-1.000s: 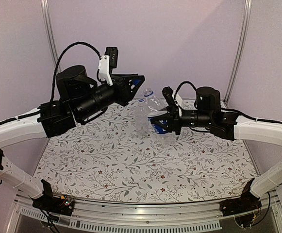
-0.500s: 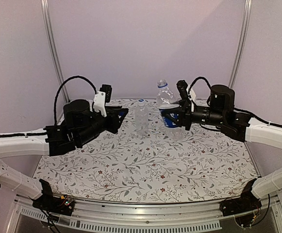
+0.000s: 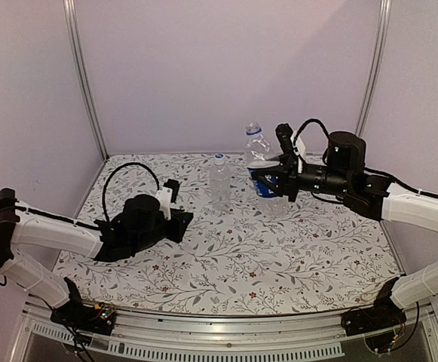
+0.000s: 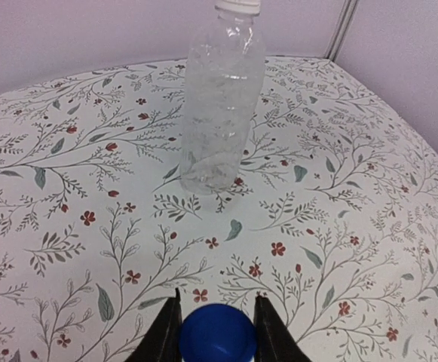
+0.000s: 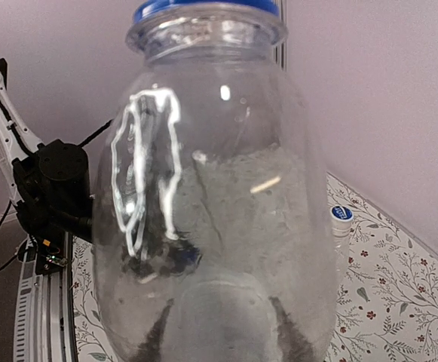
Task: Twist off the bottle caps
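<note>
My right gripper (image 3: 264, 181) is shut on the labelled bottle (image 3: 255, 147) and holds it upright above the mat; its dark blue label band shows between the fingers. In the right wrist view this bottle (image 5: 219, 188) fills the frame, with a blue ring at its top, and the gripper (image 5: 222, 328) shows dimly through it. My left gripper (image 3: 182, 220) is low over the mat at the front left, shut on the solid blue cap (image 4: 217, 336). The plain bottle (image 3: 219, 182) stands upright mid-mat with its whitish, blue-topped cap (image 3: 219, 157) on. It also shows in the left wrist view (image 4: 220, 105).
The flowered mat (image 3: 279, 256) covers the table. Lilac walls and two metal posts (image 3: 83, 83) close the back. The plain bottle's cap (image 5: 341, 214) shows to the right of the held bottle in the right wrist view.
My left arm has swung down and to the left, from high beside the bottles to low over the mat, carrying the blue cap. My right gripper lifted the labelled bottle, then held still.
</note>
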`<state>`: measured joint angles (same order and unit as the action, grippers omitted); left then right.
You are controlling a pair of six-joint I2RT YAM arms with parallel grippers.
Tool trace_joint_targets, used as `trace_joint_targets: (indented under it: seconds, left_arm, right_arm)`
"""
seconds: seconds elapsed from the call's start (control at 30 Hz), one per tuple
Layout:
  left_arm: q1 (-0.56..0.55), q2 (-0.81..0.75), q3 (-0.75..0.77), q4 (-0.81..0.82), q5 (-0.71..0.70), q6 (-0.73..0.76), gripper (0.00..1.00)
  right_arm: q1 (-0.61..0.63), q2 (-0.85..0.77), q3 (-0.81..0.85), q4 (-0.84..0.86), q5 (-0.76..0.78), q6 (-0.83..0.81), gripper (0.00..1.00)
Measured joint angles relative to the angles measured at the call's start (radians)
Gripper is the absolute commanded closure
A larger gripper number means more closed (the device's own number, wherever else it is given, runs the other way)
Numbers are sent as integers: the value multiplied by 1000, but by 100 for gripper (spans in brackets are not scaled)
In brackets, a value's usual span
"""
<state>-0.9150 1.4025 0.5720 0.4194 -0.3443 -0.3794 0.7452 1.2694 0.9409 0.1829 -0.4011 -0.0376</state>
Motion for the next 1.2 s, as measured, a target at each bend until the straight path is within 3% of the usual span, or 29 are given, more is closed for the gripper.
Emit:
trace_joint_targets:
  seconds: [0.3, 0.83, 1.2]
  left_arm:
    - [0, 145, -110, 62, 35, -66, 75]
    - [-10, 286, -115, 130, 52, -83, 71]
    - [-16, 275, -115, 126, 39, -82, 29]
  right_arm:
    - [0, 28, 0, 0, -1, 0, 67]
    - [0, 57, -36, 12, -1, 19, 67]
    - [0, 57, -45, 13, -2, 23, 66]
